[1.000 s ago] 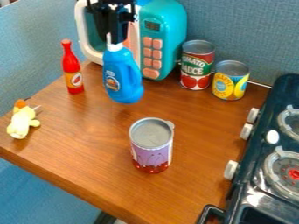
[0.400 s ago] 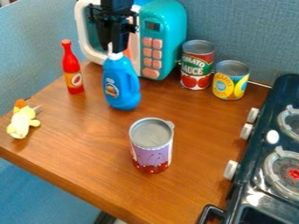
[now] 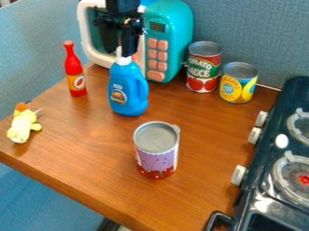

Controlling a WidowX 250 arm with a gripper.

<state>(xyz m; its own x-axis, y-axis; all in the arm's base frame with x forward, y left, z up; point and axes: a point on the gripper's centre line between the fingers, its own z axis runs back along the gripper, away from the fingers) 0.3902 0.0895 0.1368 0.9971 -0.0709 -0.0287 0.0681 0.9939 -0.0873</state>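
The black gripper [image 3: 125, 50] hangs at the upper left of the camera view, in front of the toy microwave, and is shut on the white top of a blue bottle [image 3: 128, 90]. The bottle is close to upright, with its base at or just above the wooden counter; which of these I cannot tell. To its left stands a red bottle [image 3: 74, 72]. A purple and red can [image 3: 157, 151] stands in front of it, lower and slightly right.
Behind is a teal microwave [image 3: 172, 36]. A tomato sauce can [image 3: 203, 67] and a yellow can [image 3: 238, 83] stand at the back right. A yellow plush toy [image 3: 23, 124] lies at the left edge of the counter [image 3: 78, 158]. The dark stove [image 3: 265, 180] borders the right.
The gripper has come down and slightly right with the blue bottle. The bottle's base is lower, and its earlier tilt has lessened.
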